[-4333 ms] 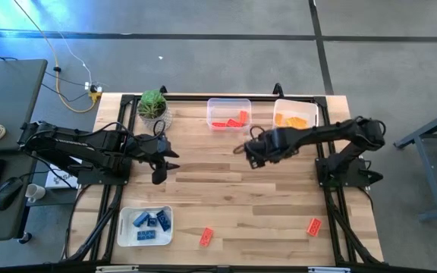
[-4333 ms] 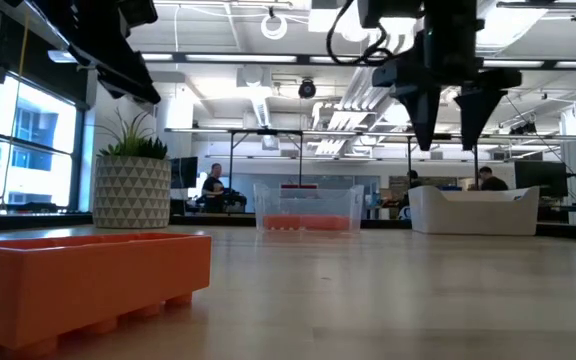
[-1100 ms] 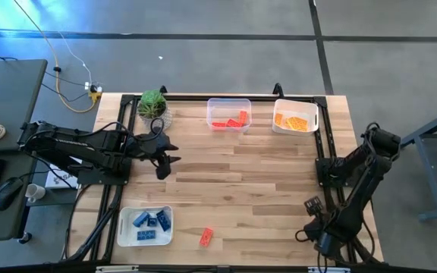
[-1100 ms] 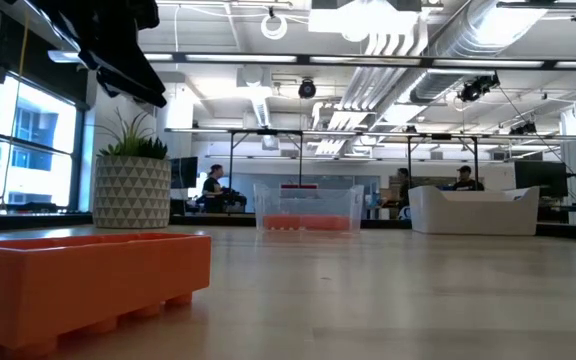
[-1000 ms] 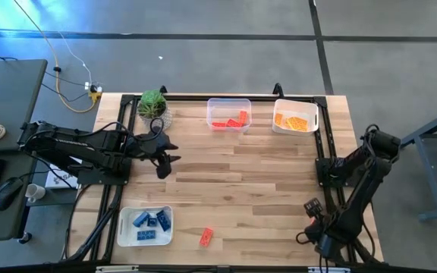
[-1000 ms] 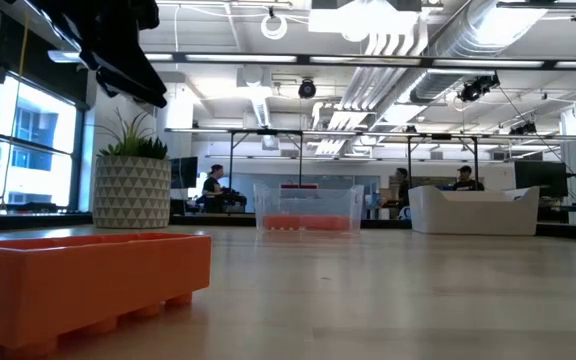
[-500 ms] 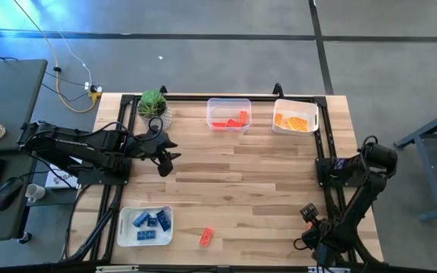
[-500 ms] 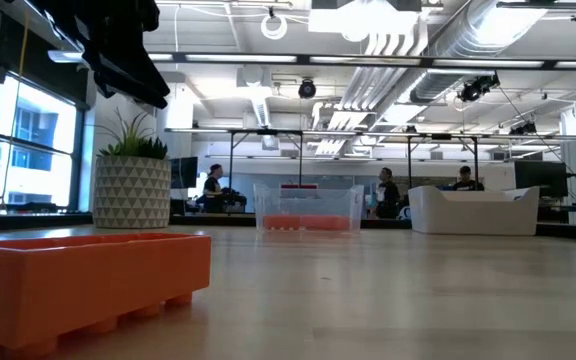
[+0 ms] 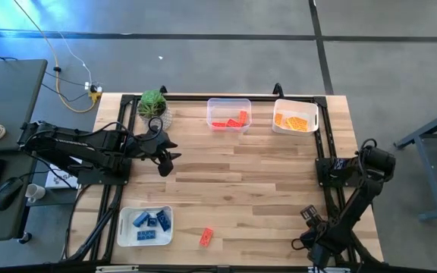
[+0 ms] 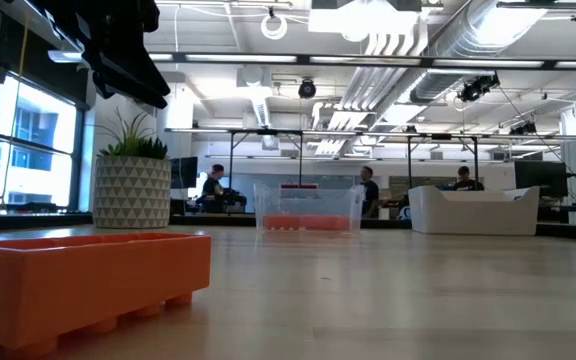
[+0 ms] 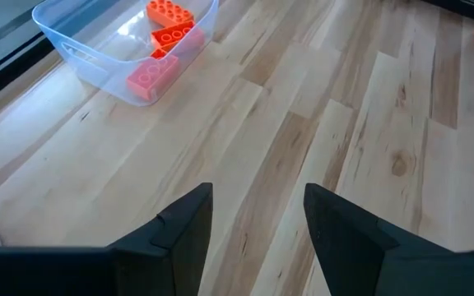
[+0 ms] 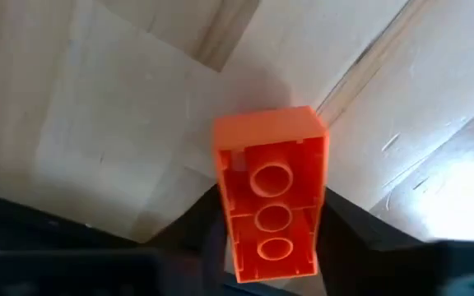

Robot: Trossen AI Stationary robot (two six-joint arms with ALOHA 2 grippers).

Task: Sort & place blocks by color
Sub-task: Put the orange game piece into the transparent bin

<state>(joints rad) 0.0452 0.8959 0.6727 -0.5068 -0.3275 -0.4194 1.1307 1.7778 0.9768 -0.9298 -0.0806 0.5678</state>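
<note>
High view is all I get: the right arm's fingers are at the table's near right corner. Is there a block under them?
Observer: Yes. The right wrist view shows an orange plastic brick between the right gripper's fingers, with its hollow underside towards the camera.
Operator: Are they gripping it?
Observer: It looks so. A dark finger lies against each long side.
Operator: Is the left arm carrying anything?
Observer: No. Its wrist view shows the left gripper's fingers apart over bare wood, with nothing between them.
</note>
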